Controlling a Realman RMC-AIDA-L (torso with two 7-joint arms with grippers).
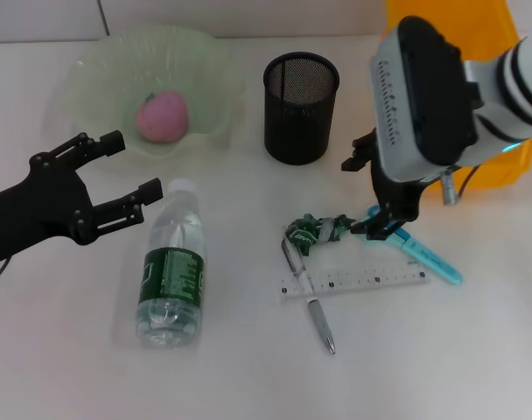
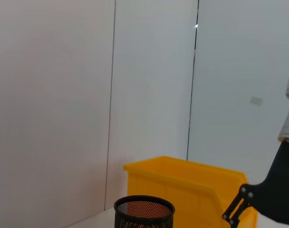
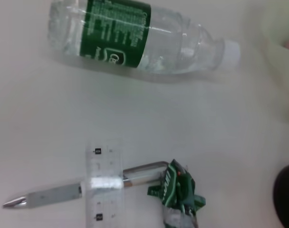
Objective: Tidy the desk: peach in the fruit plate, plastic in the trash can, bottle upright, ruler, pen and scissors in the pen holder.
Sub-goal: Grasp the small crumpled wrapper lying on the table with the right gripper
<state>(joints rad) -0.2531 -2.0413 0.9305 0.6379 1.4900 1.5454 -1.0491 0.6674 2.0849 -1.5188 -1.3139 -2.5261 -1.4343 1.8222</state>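
head view: right gripper (image 1: 377, 229) hovers over the scissors (image 1: 421, 252) beside the plastic (image 1: 318, 231), its jaw state unclear; left gripper (image 1: 130, 171) gapes open above the lying bottle (image 1: 171, 267). next, probably a firm pinch.

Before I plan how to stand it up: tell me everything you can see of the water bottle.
The bottle is clear plastic with a white cap and a dark green label band around its middle. It lies on its side on the white desk, cap toward the fruit plate, base toward the robot. It looks to hold little or no water. Nothing touches it; the left gripper, fingers open, hangs just beside its cap end. The pen and ruler lie apart from it.
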